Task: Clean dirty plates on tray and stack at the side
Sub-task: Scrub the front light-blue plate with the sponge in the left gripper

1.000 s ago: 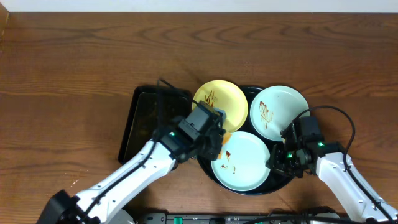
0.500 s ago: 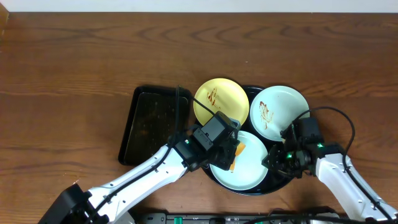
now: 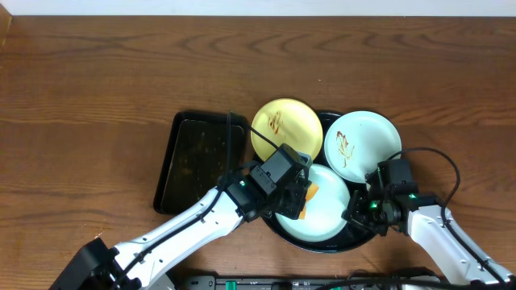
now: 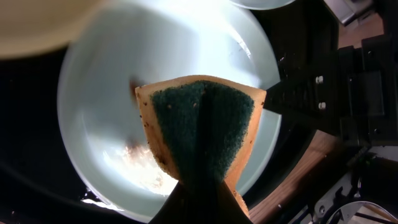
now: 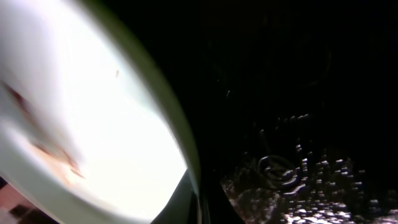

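I'd just slid the left gripper (image 4: pixel 199 198), clamped on the sponge (image 4: pixel 202 121), onto the front mint plate (image 4: pixel 99 93) to scrub; couldn't read the right gripper (image 3: pixel 360 211).

Left claw (image 3: pixel 298 196) angled forward-right, pinching sponge (image 4: pixel 202 121); right claw (image 3: pixel 359 211) pointing left, low, grip unclear.

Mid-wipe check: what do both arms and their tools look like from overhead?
They match. The left arm and right arm have white tubular links joined by black joint housings. Each ends in a boxy black tool: left tool, right tool. Small green lights glow on the housings. Thin black cables loop loosely off each wrist.
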`<state>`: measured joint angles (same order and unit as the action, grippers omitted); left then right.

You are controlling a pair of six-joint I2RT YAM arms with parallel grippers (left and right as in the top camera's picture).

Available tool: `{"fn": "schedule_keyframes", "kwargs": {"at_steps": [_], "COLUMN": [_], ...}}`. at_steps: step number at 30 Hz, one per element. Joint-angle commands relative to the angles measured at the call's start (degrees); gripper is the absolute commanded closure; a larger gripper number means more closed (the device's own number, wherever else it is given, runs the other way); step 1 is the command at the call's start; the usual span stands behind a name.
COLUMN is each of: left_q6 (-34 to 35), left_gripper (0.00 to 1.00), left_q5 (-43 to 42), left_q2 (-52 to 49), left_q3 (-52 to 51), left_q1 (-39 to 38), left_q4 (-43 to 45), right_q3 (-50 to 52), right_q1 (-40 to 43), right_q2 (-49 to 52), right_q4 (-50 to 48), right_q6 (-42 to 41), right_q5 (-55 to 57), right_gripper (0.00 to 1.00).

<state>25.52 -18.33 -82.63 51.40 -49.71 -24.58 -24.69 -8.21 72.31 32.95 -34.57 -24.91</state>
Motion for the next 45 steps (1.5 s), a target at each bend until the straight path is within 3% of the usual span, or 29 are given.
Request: {"fn": "schedule_keyframes", "kwargs": {"at_steps": [1, 8, 16, 27, 36, 45], "left_q6": [0.57, 4.39, 17.40, 25.92, 25.29, 23.15], "left_gripper": [0.93, 0.93, 0.93, 0.93, 0.92, 0.93], "left_q5": [-0.76, -5.99, -8.72, -6.21, -0.74, 5.62], "left_q2": [-1.07, -4.87, -12.35, -19.41, -22.73, -22.71], "left_q3": [0.48, 0.48, 0.48, 0.48, 0.48, 0.50], "left_q1": [-0.17, -2.16, -4.87, -4.85, -4.83, 0.46], "left_q4": [0.52, 5.79, 15.82, 24.79, 23.91, 9.90], "right_q3": [1.57, 1.57, 1.57, 1.57, 1.57, 1.57], "right_q1": [-0.50, -0.50, -0.50, -0.50, -0.50, -0.46], "right_q2": [0.09, 0.09, 0.09, 0.09, 0.09, 0.07], "right_q4": [0.02, 0.04, 0.85, 1.79, 2.47, 3.13], "right_q6": [-2.27, -2.73, -3.13, -3.10, -3.10, -3.98], "right_q5": [1.14, 1.09, 1.11, 1.11, 1.11, 1.55], "right_gripper": [0.99, 0.99, 0.99, 0.99, 0.99, 0.99]}}
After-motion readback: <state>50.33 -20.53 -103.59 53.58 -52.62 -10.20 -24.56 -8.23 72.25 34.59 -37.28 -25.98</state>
